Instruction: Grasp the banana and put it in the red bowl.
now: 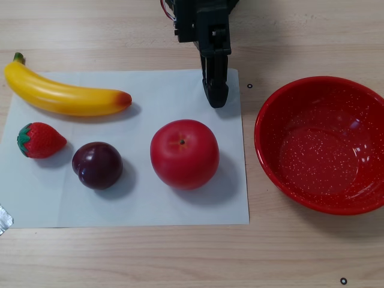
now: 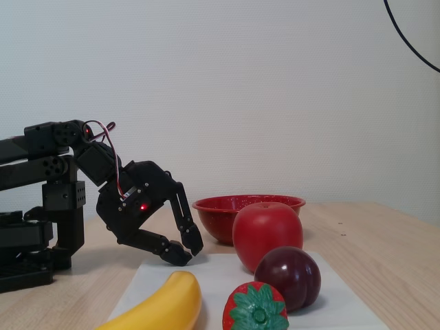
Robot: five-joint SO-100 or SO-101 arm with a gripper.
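The long yellow banana (image 1: 66, 93) lies at the paper's top left in the other view, reddish tip pointing right; in the fixed view the banana (image 2: 161, 306) is at the bottom front. The speckled red bowl (image 1: 324, 144) stands empty off the paper to the right, and in the fixed view the red bowl (image 2: 223, 206) shows behind the apple. My black gripper (image 1: 215, 99) hangs low over the paper's top right edge, well right of the banana's tip. In the fixed view the gripper (image 2: 185, 252) has its fingers together on nothing.
On the white paper (image 1: 132, 204) lie a strawberry (image 1: 41, 140), a dark plum (image 1: 97, 165) and a red apple (image 1: 184, 153) in a row below the banana. The apple sits below and slightly left of the gripper in the other view. The arm's base (image 2: 41, 227) stands at the left.
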